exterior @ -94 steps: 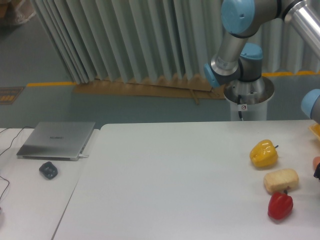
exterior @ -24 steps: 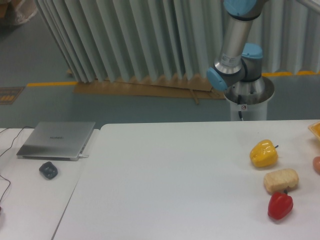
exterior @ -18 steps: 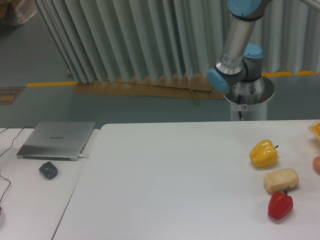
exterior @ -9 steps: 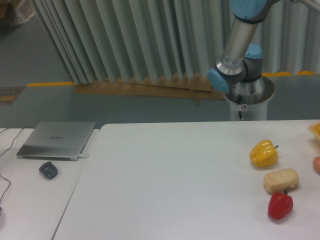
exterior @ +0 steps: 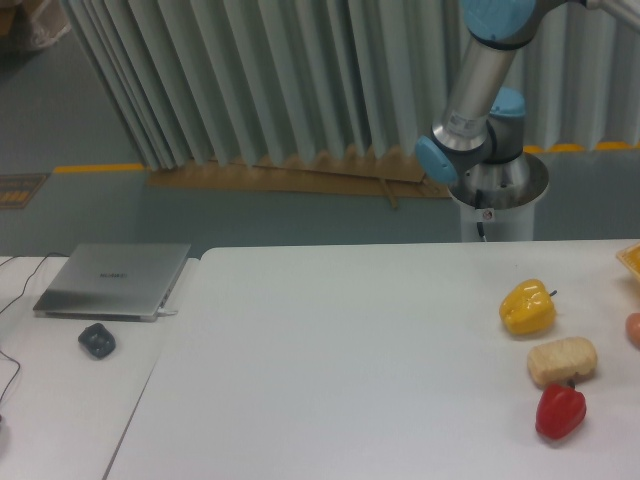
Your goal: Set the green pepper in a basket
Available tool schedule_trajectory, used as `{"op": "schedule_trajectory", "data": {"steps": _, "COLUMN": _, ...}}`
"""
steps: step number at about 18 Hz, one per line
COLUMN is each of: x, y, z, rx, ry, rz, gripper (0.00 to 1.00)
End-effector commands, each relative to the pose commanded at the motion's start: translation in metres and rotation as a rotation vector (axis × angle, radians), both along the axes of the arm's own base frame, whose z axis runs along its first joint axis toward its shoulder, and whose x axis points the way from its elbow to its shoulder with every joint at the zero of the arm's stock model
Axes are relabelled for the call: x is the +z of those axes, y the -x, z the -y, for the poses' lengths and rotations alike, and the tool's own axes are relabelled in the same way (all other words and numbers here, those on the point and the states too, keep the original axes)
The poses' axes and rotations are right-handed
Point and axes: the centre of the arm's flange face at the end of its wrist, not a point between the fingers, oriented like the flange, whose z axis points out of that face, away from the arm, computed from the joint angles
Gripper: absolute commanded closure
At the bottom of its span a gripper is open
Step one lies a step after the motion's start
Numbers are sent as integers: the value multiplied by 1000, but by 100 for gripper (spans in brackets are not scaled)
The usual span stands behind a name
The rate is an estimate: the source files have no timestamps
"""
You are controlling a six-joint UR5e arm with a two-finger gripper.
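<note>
The green pepper is out of view, and so is the basket. Of the arm I see only the base and lower links (exterior: 478, 110) behind the table's far right; they rise out of the top of the frame. The gripper itself is outside the picture.
On the white table (exterior: 330, 360) at the right lie a yellow pepper (exterior: 527, 307), a beige bread-like block (exterior: 561, 361) and a red pepper (exterior: 560, 412). An orange thing (exterior: 633, 328) and a yellow edge (exterior: 630, 257) show at the right border. A closed laptop (exterior: 115, 279) and a dark mouse (exterior: 97, 340) sit on the left.
The arm has swung upward and to the right; its upper links and the part at the right edge have left the frame. Nothing on the table has moved.
</note>
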Motion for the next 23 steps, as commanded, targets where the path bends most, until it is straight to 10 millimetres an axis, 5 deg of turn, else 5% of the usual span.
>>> {"op": "schedule_trajectory", "data": {"steps": 23, "x": 58, "y": -64, "z": -69, "rx": 47, "ry": -18, "rz": 7, "gripper": 0}}
